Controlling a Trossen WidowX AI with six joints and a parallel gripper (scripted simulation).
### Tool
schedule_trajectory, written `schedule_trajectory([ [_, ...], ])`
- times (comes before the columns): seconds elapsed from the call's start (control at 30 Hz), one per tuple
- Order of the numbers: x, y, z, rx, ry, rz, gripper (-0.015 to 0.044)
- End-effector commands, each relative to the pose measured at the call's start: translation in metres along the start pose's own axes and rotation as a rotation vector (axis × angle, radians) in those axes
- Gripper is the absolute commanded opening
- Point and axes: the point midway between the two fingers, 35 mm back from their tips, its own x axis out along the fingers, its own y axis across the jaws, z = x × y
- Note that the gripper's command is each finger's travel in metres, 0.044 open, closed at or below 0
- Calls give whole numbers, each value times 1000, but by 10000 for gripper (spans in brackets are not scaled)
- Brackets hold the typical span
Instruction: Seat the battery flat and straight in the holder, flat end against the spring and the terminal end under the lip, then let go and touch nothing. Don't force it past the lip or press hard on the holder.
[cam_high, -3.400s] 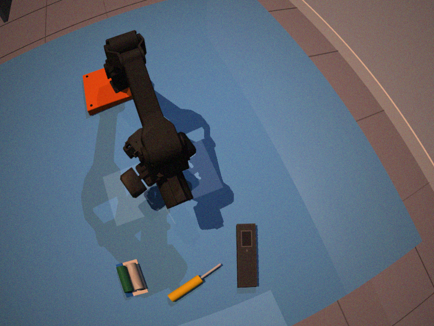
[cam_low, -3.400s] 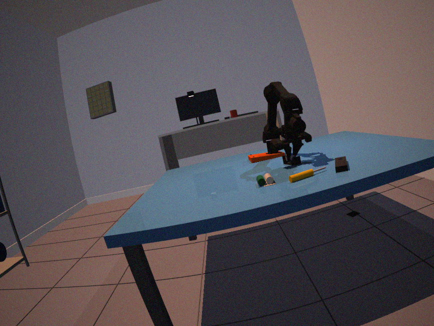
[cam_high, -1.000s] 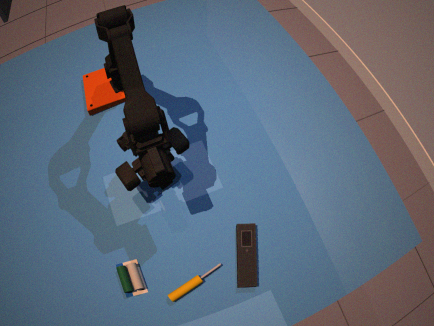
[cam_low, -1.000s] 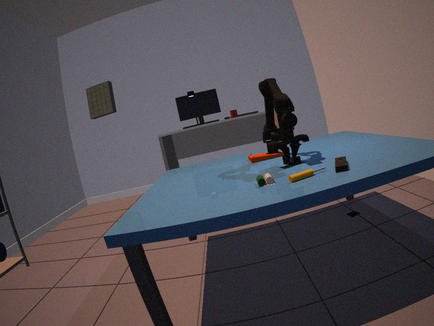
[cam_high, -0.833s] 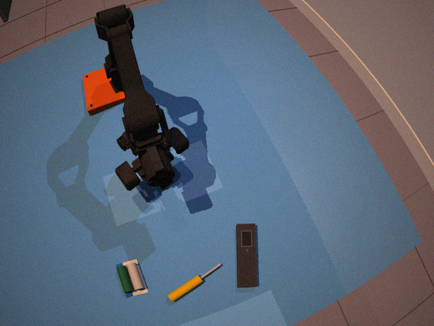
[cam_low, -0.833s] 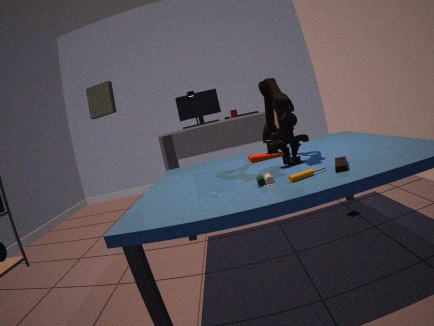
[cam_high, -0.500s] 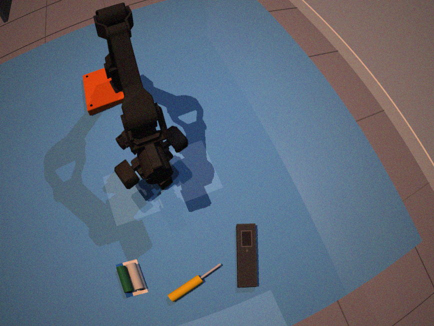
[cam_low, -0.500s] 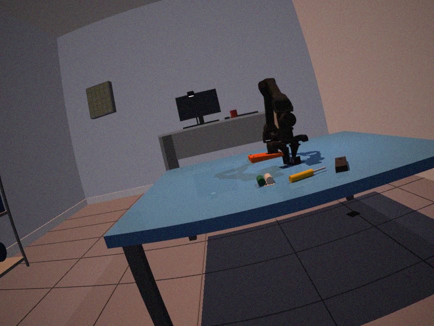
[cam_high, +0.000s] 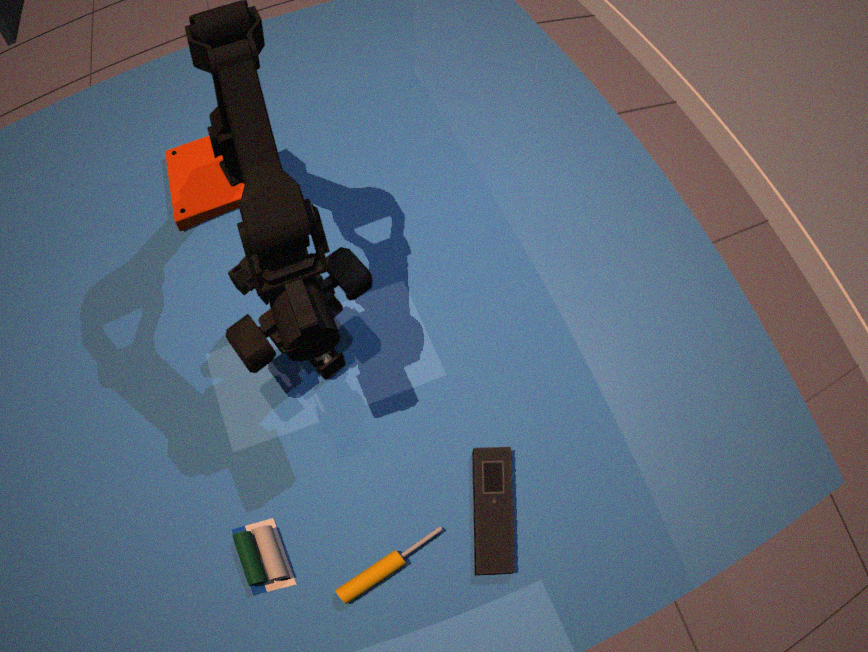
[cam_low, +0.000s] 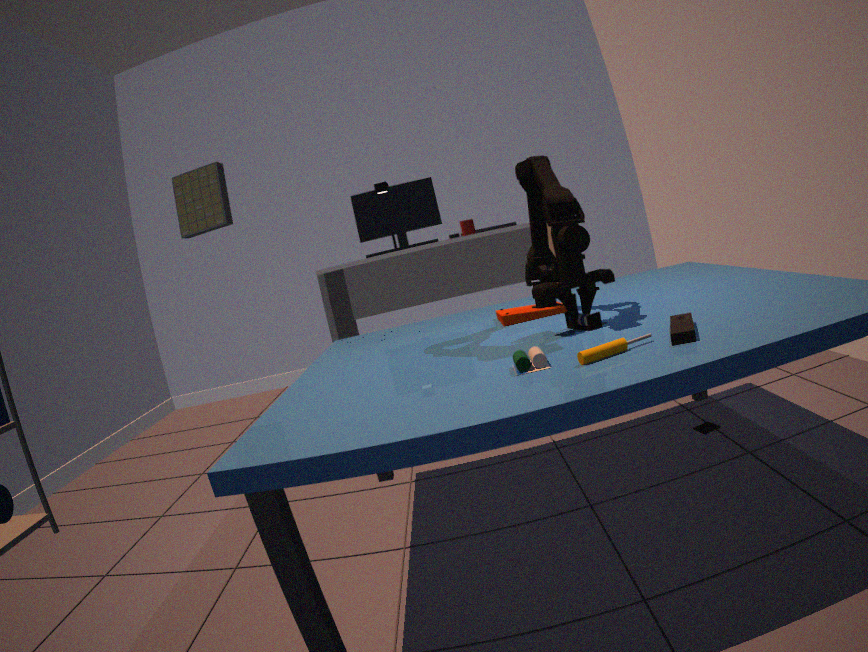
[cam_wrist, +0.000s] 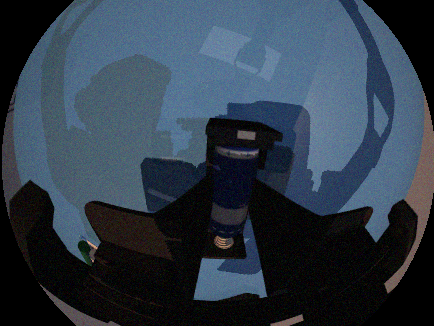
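Above the blue table (cam_high: 561, 210), jaws clamped on the dark blue battery (cam_wrist: 232, 188).

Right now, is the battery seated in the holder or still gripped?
Still gripped: the gripper is shut on the battery, whose far end meets the holder.

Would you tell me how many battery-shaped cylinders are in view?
3: a blue battery held in the hand; a green cylinder and a white cylinder side by side beside the screwdriver. The arm may hide others.
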Motion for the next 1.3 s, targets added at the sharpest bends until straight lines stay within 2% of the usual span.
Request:
schedule_trajectory([
  [0.0,1,-1,1,-4,0,-3,85],
  [0.3,0,-1,1,-4,5,0,85],
  [0.43,0,-1,1,-4,5,0,187],
  [0.87,-15,0,1,-1,5,2,187],
  [0.97,-25,0,0,1,6,2,266],
  [1.17,-75,0,1,-1,6,3,424],
  [1.27,-87,0,1,-1,6,3,440],
])
